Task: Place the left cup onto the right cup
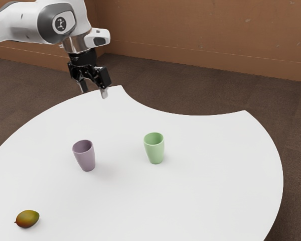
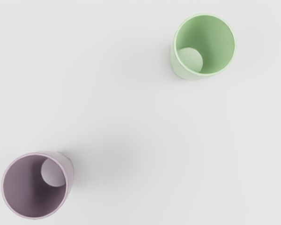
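- The pale purple, smooth-walled tumbler cup stands upright and open-mouthed on the white round worktop, toward the exterior view's left. Nothing touches it.
- The pale green cup of the same tapered shape also stands upright, toward the exterior view's right of the purple one and a little farther back. The two are apart, with bare worktop between them.
- In the wrist view both cups are seen from above, and each looks hollow down to its base.
- The black two-finger gripper hangs above the worktop's far edge, well apart from both cups and high over the surface.
- Its fingers point downward, spread apart and released, with nothing between them.
- The white and grey arm enters from the exterior view's upper left.
- A small reddish-green fruit, possibly a mango though it is hard to tell from here, lies near the worktop's near edge, well away from the cups.
- Dark carpeted floor surrounds the worktop, and a brown wall stands behind it.
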Robot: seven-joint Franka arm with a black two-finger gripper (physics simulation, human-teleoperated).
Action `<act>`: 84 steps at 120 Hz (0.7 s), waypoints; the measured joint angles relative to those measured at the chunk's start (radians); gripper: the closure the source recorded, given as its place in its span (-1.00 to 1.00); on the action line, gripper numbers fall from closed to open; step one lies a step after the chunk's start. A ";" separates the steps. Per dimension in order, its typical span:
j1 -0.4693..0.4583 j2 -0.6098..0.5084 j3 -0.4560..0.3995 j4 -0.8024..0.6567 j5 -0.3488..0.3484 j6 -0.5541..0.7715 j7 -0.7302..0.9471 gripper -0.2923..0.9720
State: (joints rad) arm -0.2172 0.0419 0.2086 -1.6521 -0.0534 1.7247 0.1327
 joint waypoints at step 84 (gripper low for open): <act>-0.015 -0.097 0.050 -0.297 0.003 0.050 -0.011 -0.54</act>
State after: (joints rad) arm -0.2326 -0.0553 0.2585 -1.9488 -0.0500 1.7749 0.1214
